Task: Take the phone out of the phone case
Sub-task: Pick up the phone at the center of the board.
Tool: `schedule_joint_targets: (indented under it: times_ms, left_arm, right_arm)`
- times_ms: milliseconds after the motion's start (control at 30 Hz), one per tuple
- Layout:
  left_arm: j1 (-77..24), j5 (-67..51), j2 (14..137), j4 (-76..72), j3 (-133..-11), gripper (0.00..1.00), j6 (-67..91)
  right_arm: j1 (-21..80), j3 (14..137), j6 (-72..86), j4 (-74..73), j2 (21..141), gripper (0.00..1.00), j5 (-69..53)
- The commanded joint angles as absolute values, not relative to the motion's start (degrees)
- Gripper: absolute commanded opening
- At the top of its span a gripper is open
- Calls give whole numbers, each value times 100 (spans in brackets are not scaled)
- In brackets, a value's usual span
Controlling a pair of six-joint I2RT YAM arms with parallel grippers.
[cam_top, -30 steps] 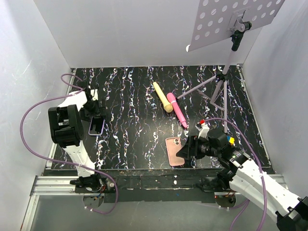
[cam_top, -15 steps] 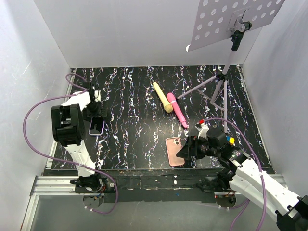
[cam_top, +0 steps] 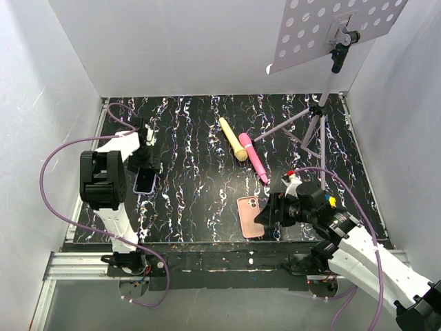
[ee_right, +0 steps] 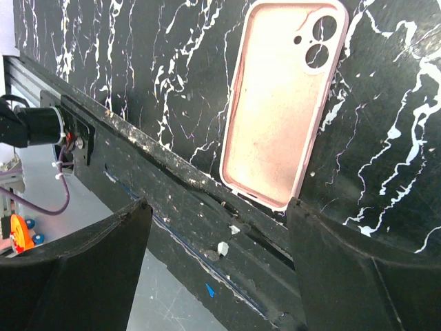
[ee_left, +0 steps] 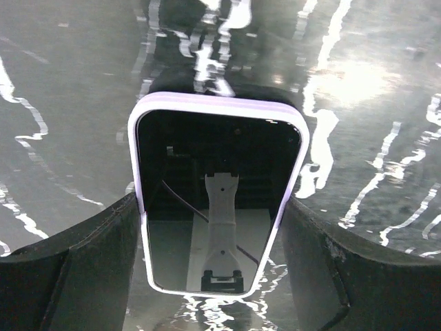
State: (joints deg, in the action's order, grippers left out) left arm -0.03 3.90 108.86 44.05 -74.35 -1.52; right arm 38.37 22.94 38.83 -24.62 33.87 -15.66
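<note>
Case lies empty, inside up, at near edge of desk, 1 end at the lip; a nudge from right pincer would likely push it off. That pincer is spread wide and holds nothing, clear of the case. Phone lies flat, screen up, by left edge, clamped between the 2 fingers of left pincer, so a sideways drag might skid it.

White walls enclose a black, white-veined marble-patterned table; a tripod-mounted perforated panel stands at its far right corner.
</note>
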Motion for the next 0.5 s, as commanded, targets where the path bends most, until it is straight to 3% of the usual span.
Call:
schedule_joint_targets:
  times_ms: [0,67,267,467]
  left_arm:
    - [-316,317,10487,4360,-7102,5,201]
    - [-369,281,10223,4263,-6953,0,351]
    - [-667,-183,9134,3815,-6365,0,887]
    - [-1598,-264,7983,3112,-5714,0,1467]
  right_arm:
    - [3832,2820,3850,-2610,3506,84,-1266]
    - [3832,2961,3850,-2628,3603,84,-1274]
    - [3779,3488,3815,-2680,4138,84,-1380]
    - [3630,4411,3569,-3040,5061,86,-1687]
